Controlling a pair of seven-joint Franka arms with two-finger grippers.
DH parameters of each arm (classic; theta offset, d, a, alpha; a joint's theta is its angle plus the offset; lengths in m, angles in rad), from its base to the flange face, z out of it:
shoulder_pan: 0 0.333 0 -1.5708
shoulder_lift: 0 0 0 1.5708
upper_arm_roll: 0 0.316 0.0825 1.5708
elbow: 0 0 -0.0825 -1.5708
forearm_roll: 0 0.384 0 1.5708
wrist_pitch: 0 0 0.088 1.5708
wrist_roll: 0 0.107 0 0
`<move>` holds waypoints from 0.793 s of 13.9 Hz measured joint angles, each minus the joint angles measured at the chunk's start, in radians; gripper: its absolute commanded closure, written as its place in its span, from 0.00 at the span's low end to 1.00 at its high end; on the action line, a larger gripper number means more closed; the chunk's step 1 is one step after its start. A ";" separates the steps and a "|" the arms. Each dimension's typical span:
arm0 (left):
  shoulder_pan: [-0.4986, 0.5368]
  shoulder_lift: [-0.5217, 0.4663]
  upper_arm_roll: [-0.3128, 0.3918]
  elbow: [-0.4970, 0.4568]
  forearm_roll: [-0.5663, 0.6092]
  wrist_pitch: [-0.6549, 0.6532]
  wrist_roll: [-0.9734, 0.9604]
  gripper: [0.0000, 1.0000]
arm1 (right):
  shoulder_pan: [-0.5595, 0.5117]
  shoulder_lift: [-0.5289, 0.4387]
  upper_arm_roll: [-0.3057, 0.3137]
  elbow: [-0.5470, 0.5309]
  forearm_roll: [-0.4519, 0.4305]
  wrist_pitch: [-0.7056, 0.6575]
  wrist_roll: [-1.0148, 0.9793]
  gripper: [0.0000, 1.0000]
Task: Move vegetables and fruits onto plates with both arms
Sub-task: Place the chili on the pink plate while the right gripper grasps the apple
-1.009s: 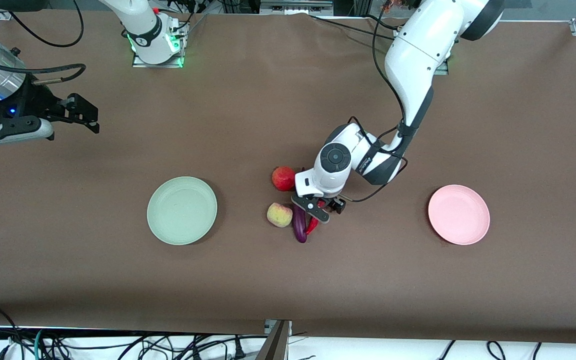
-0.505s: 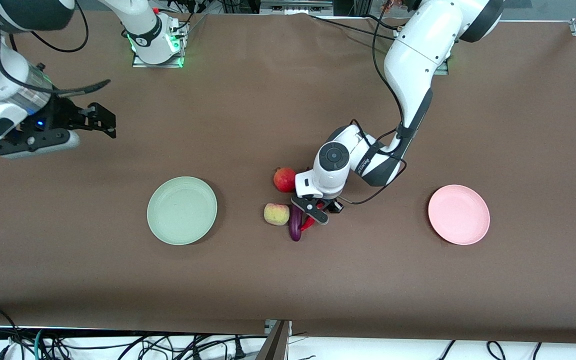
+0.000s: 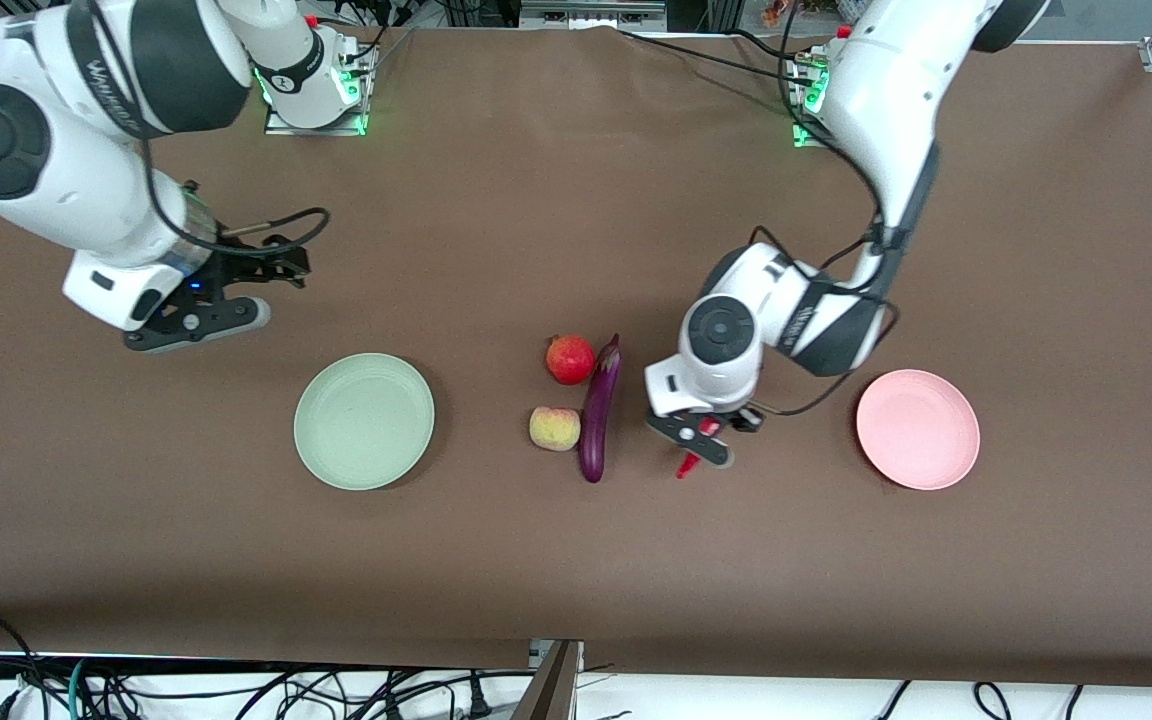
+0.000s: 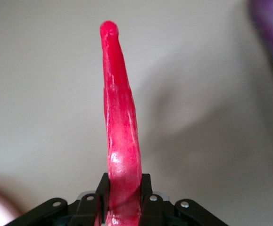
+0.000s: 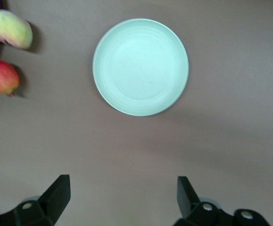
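Front view: left gripper (image 3: 701, 443) up over bare table between eggplant (image 3: 597, 412) and pink plate (image 3: 917, 429), clamped on red chili pepper (image 3: 690, 462). Pomegranate (image 3: 570, 359) and peach (image 3: 555, 428) lie beside the eggplant. Right gripper (image 3: 281, 268) hovers over the table by green plate (image 3: 364, 421).

Left wrist view: fingers (image 4: 148, 195) pinch the chili's thick end.

Right wrist view: jaws spread wide, empty.

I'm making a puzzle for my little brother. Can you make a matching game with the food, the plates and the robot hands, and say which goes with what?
1. chili pepper
2. eggplant
3. green plate
4. right gripper

A. empty
B. lying on the table beside the peach
C. open, holding nothing
D. clamped in the left gripper

Pairs: 1-D, 2-B, 3-A, 4-C
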 measured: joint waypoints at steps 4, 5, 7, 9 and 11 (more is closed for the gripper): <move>0.156 -0.077 0.001 -0.005 0.000 -0.200 0.010 1.00 | 0.123 0.117 0.003 -0.007 0.067 0.184 0.300 0.00; 0.191 -0.076 0.002 -0.018 0.000 -0.238 0.012 0.99 | 0.161 0.162 0.004 -0.007 0.070 0.252 0.379 0.00; 0.258 -0.061 0.003 -0.055 0.001 -0.246 0.015 1.00 | 0.239 0.258 0.006 -0.006 0.079 0.416 0.540 0.00; 0.324 -0.038 0.002 -0.073 0.001 -0.218 0.054 0.98 | 0.315 0.352 0.007 0.017 0.080 0.566 0.675 0.00; 0.361 -0.025 0.000 -0.106 0.001 -0.164 0.079 0.93 | 0.366 0.440 0.006 0.070 0.080 0.627 0.743 0.00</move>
